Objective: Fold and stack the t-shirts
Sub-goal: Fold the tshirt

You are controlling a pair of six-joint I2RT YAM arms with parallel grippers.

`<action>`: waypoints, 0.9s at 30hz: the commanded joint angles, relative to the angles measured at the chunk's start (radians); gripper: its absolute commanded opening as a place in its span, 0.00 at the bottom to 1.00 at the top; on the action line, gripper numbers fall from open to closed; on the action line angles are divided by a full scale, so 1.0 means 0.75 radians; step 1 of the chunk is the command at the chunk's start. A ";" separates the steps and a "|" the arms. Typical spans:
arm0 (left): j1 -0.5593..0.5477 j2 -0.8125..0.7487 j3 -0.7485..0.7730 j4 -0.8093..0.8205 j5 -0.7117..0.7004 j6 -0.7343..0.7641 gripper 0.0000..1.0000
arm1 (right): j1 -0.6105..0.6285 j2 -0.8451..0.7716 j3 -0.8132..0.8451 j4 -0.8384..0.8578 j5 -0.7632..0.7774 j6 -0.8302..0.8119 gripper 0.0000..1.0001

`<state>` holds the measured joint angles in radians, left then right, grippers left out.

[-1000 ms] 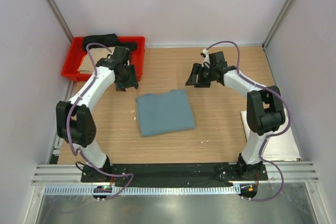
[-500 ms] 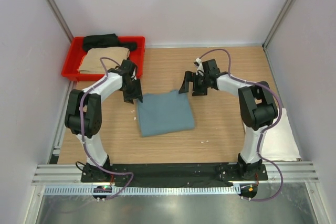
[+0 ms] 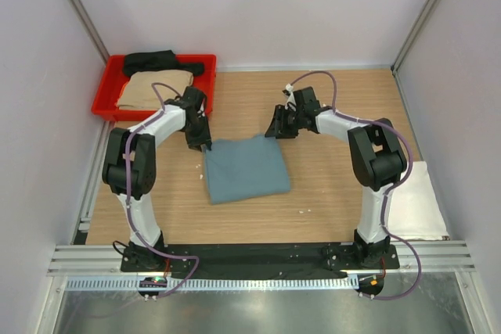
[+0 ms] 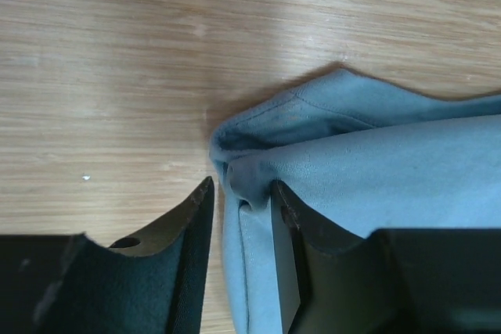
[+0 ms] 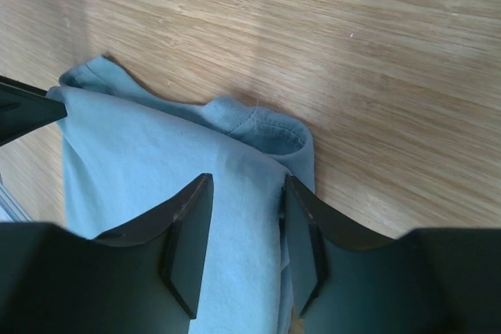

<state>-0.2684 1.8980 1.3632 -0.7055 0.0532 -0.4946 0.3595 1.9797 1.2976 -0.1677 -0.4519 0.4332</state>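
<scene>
Teal-blue t-shirt (image 3: 246,168) lies folded to a rough rectangle at the middle of the bench (image 3: 337,185). L fingers (image 3: 203,141) are low at its far-left corner. In the L wrist view they stand spread, w/ the folded corner edge btw them and a thin strip of wood showing beside one finger, so there is no pinch. R fingers (image 3: 272,131) are at the far-right corner, also spread, w/ flat cloth btw them and one finger near the shirt edge.

Red tray (image 3: 100,107) sits at the far-left corner of the bench and holds the tan t-shirt (image 3: 153,90), w/ the black t-shirt (image 3: 150,60) behind it. White t-shirt (image 3: 419,201) lies at the R edge, beside the R arm.
</scene>
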 commanded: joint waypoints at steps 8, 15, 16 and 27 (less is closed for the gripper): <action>-0.002 0.010 0.105 -0.086 -0.107 -0.034 0.00 | 0.038 -0.017 0.153 -0.124 0.060 -0.037 0.20; -0.002 -0.215 0.097 -0.250 -0.157 -0.097 0.00 | 0.101 -0.332 0.074 -0.190 0.116 -0.048 0.04; 0.000 -0.215 0.109 -0.274 -0.169 -0.097 0.00 | 0.099 -0.343 0.072 -0.163 0.116 -0.038 0.02; 0.082 0.220 0.426 -0.329 -0.456 -0.052 0.11 | 0.067 0.242 0.629 -0.101 0.095 -0.038 0.24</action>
<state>-0.2386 1.9797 1.6432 -0.9234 -0.1757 -0.5415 0.4297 2.0926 1.6691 -0.2466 -0.3843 0.4133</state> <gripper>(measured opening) 0.079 0.204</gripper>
